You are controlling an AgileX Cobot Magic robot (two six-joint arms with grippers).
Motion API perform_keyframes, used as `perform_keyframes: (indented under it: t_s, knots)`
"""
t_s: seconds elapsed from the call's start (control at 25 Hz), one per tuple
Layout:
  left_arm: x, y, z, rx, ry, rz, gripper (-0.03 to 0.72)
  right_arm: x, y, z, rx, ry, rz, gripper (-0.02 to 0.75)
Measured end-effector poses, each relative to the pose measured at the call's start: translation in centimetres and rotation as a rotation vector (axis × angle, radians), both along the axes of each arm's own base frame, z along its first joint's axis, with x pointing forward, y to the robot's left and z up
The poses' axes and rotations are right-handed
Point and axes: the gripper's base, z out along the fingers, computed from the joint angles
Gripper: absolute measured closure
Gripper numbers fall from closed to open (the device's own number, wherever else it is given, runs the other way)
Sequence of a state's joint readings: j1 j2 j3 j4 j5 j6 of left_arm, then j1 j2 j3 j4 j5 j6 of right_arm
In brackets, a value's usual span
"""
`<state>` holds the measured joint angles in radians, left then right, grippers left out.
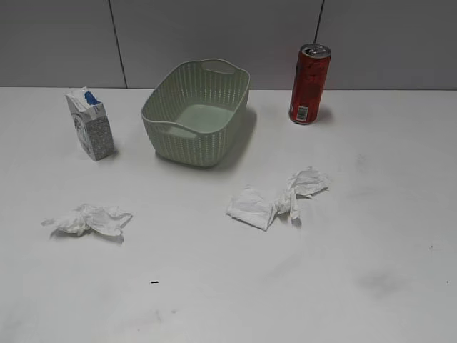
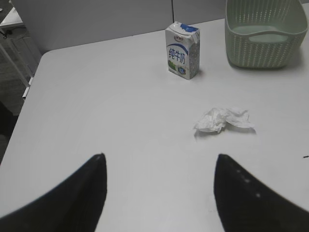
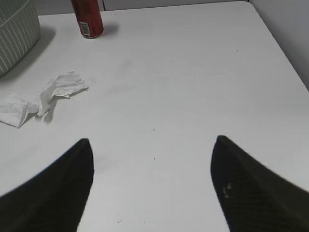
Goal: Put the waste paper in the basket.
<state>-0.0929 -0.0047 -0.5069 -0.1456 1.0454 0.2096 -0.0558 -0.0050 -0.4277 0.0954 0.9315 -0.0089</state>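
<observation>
The pale green basket (image 1: pixel 191 147) stands at the back middle of the table, and nothing shows inside it. One crumpled white waste paper wad (image 1: pixel 89 219) lies front left. A flatter folded wad (image 1: pixel 250 208) and a twisted wad (image 1: pixel 305 184) lie touching each other in front of the basket to the right. Neither gripper shows in the exterior view. My left gripper (image 2: pixel 160 155) is open and empty, short of the left wad (image 2: pixel 223 119). My right gripper (image 3: pixel 153 139) is open and empty, with the twisted wad (image 3: pixel 63 86) and the folded wad (image 3: pixel 14 110) to its far left.
A white-and-blue carton (image 1: pixel 91 123) stands left of the basket and also shows in the left wrist view (image 2: pixel 182 50). A red can (image 1: pixel 309 83) stands right of the basket. The basket shows in the left wrist view (image 2: pixel 260 50) and at the right wrist view's edge (image 3: pixel 17 34).
</observation>
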Motion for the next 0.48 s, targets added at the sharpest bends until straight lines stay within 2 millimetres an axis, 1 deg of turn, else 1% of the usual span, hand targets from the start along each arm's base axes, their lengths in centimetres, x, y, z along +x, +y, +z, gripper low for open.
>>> perform_keyframes:
  t_s: [0.48]
  knots:
    - [0.0, 0.0, 0.0, 0.0, 0.0, 0.0, 0.2, 0.0, 0.0, 0.0, 0.0, 0.0, 0.0, 0.167]
